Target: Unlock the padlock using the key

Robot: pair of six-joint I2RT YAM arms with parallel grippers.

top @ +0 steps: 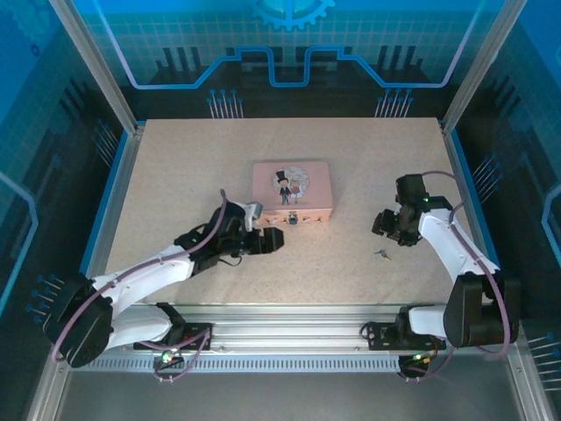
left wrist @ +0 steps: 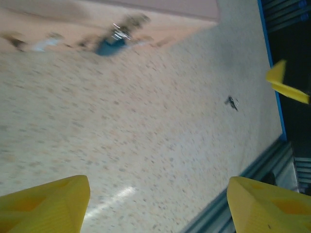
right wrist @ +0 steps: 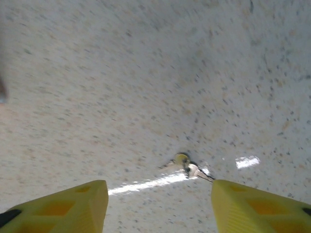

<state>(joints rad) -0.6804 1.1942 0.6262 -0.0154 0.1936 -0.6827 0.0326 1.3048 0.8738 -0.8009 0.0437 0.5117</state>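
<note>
Key pickup pending. Right fingers (right wrist: 73, 206) spread, empty, above key (right wrist: 189, 169) lying lower-centre in wrist view. Padlock (top: 292, 219) sat at pink tin's (top: 291, 186) front edge, mid-frame overhead. Left fingers (left wrist: 48, 204) likewise spread, empty. Next: descend, pinch key.

**A:** Where's the tin?

**B:** I've got the tin (top: 291, 187) on the table (top: 175, 175), about mid-table, slightly toward the far side.

**A:** Padlock?

**B:** The padlock (top: 290, 219) is at the tin's near side, right against it. My left gripper (top: 276, 239) sits just near-left of it, in front of the tin.

**A:** Key?

**B:** The key (top: 383, 254) lies on the table, right of the tin and nearer my side, well apart from the padlock. My right gripper (top: 386, 228) is just behind it. In my right wrist view the key lies ahead between the fingers, closer to the one on that view's right.
</note>
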